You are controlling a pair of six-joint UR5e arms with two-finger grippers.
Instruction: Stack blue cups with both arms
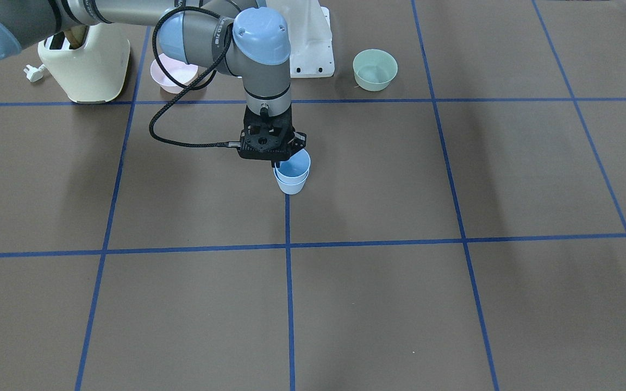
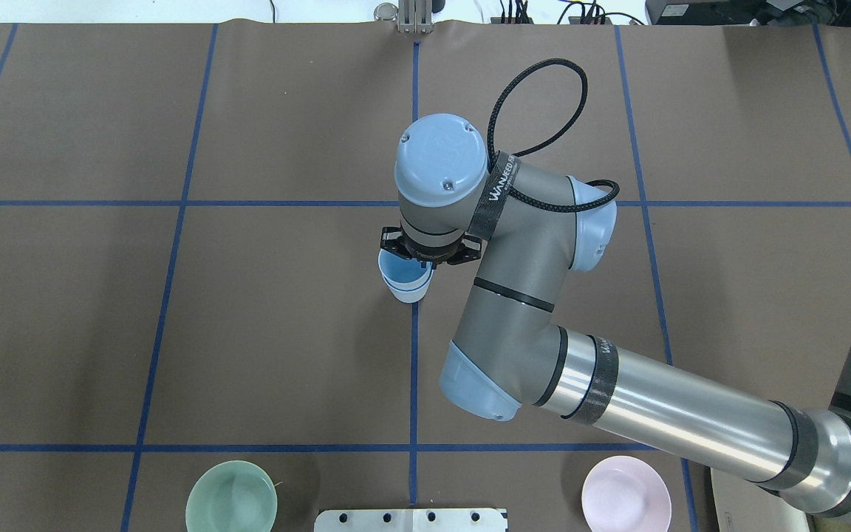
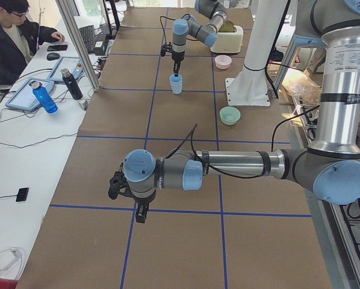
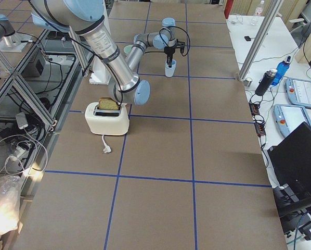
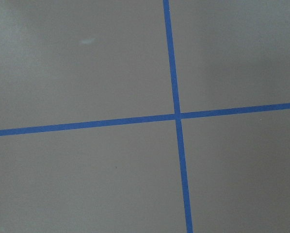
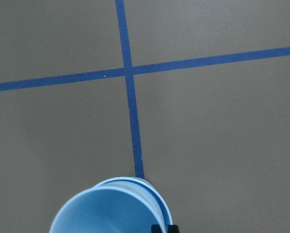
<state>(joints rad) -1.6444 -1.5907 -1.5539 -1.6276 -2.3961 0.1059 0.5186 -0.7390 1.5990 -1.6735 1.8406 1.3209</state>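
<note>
Two light-blue cups stand nested near the table's middle, on a blue tape line. The upper cup sits slightly tilted in the lower cup. They also show in the overhead view and in the right wrist view. My right gripper points straight down, its fingertips close together on the upper cup's rim. My left gripper shows only in the exterior left view, over bare table far from the cups. I cannot tell whether it is open or shut.
A cream toaster with toast and a loose plug stand near the robot's right. A pink bowl and a pale-green bowl flank the white base pedestal.
</note>
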